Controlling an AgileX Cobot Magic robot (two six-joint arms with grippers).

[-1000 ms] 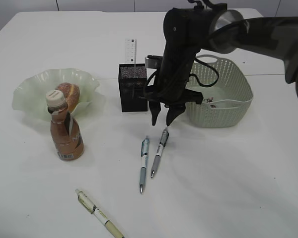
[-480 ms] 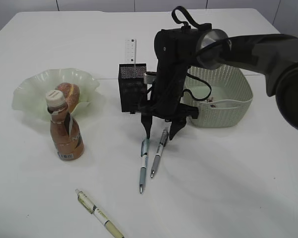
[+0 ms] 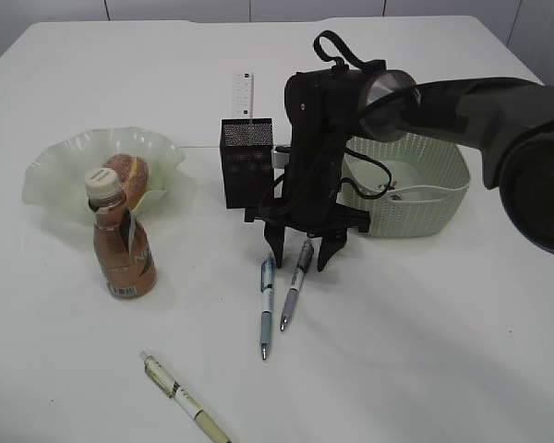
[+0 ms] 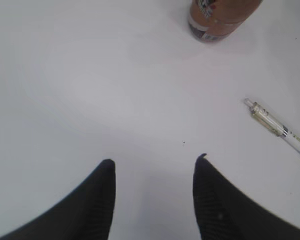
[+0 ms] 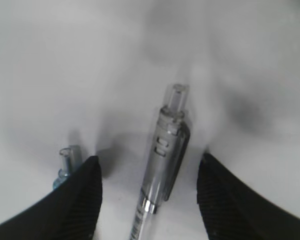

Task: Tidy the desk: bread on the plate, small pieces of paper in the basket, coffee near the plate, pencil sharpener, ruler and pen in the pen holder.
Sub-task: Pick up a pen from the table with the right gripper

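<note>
My right gripper [image 3: 302, 251] [image 5: 149, 161] is open, low over the desk [image 3: 425, 351], its fingers either side of the top end of a grey pen [image 3: 294, 286] [image 5: 168, 145] without touching it. A blue pen [image 3: 267, 305] [image 5: 66, 164] lies just left of the left finger. A third pen [image 3: 185, 399] [image 4: 277, 127] lies near the front edge. My left gripper [image 4: 154, 162] hangs open over bare desk. The bread [image 3: 127, 173] sits in the plate [image 3: 51, 175], with the coffee [image 3: 122, 247] [image 4: 217, 20] upright in front of it. The pen holder [image 3: 247, 161] has the ruler [image 3: 243, 95] behind it. I cannot make out the pencil sharpener.
The basket [image 3: 429, 185] stands right of the arm with small paper bits [image 3: 394, 192] inside. The right arm crosses in front of the basket's left end and stands close to the pen holder.
The right gripper has come down and forward from beside the pen holder to the grey pen, and its jaws have spread wider. The blue pen has turned slightly, its top end a little to the left. Nothing else has moved.
</note>
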